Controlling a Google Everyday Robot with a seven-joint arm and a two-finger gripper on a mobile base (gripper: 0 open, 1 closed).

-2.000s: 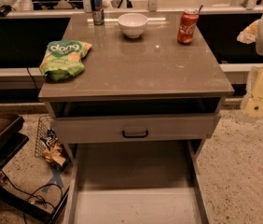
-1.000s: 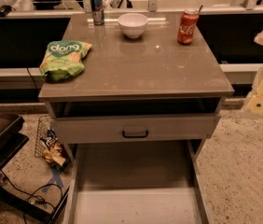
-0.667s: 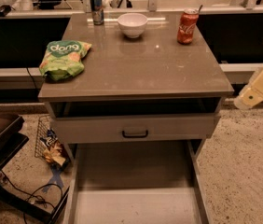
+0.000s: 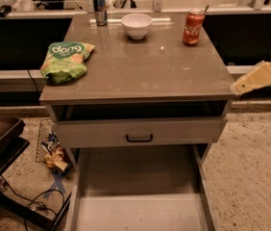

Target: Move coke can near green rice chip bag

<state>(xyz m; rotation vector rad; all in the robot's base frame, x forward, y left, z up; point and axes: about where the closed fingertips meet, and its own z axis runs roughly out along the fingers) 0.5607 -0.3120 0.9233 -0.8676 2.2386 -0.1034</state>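
The coke can [image 4: 193, 27] is a red can with white script and a silver top, standing upright at the back right of the table top [image 4: 150, 76]. The green rice chip bag [image 4: 65, 59] is light green with white "dang" lettering and lies near the table's left edge. My gripper [image 4: 251, 80], cream coloured, hangs at the right edge of the view, just off the table's front right corner. It is well in front of the can and to its right, touching nothing.
A white bowl [image 4: 136, 25] sits at the back middle and a slim blue-and-silver can [image 4: 99, 7] at the back left. A drawer [image 4: 139, 132] below the top stands wide open. A wire basket with snack packets [image 4: 51, 148] and cables lie on the floor at left.
My gripper has swung leftward and tilted, its tip now reaching the table's front right corner. The can, bag, bowl and other can have not moved.
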